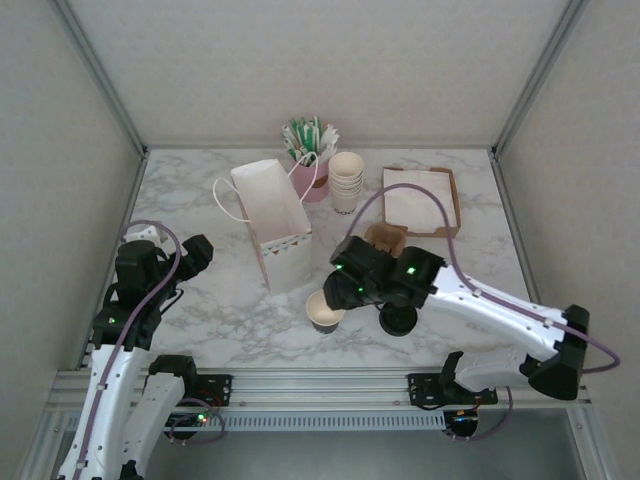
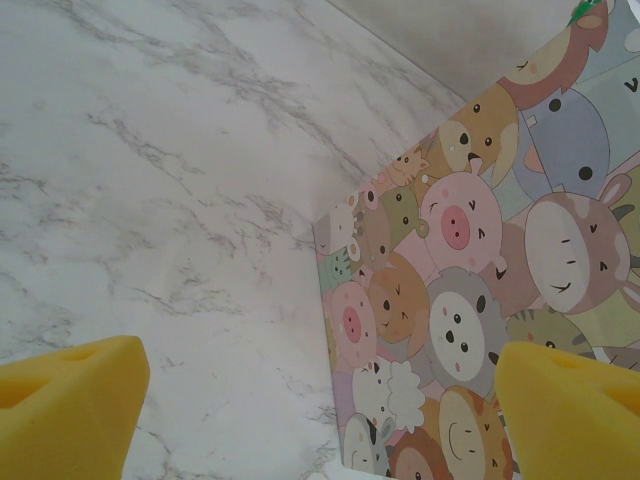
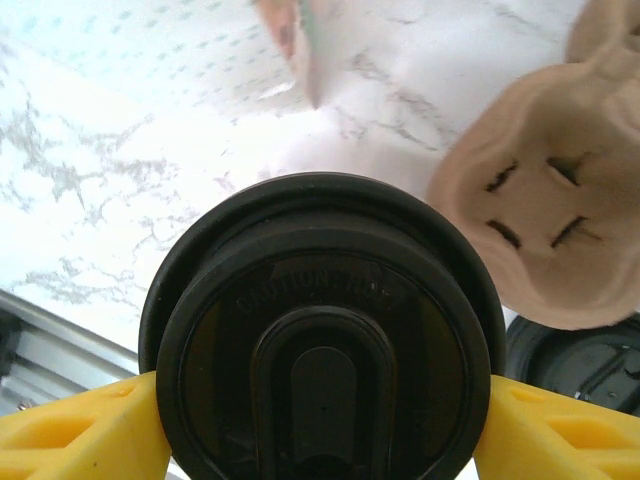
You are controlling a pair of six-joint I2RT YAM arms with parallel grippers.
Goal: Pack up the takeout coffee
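Note:
My right gripper (image 3: 320, 425) is shut on a round black sip lid (image 3: 320, 330), its top facing the wrist camera; what lies under the lid is hidden there. From above, my right gripper (image 1: 340, 288) hovers right over a small cream paper cup (image 1: 325, 312) whose mouth looks open. No finished takeout coffee with its lid on is in view. The white paper bag (image 1: 275, 215) stands open to the left of the cup. My left gripper (image 1: 195, 250) is open beside the bag's cartoon-animal side (image 2: 480, 250), nothing between its fingers (image 2: 70, 400).
A second loose black lid (image 1: 398, 320) (image 3: 575, 365) lies right of the cup. A brown cup carrier (image 1: 385, 238) (image 3: 545, 220) sits behind it. Stacked lidless cups (image 1: 346, 180), a pink cup of stirrers (image 1: 312, 165) and a napkin tray (image 1: 420, 200) stand at the back.

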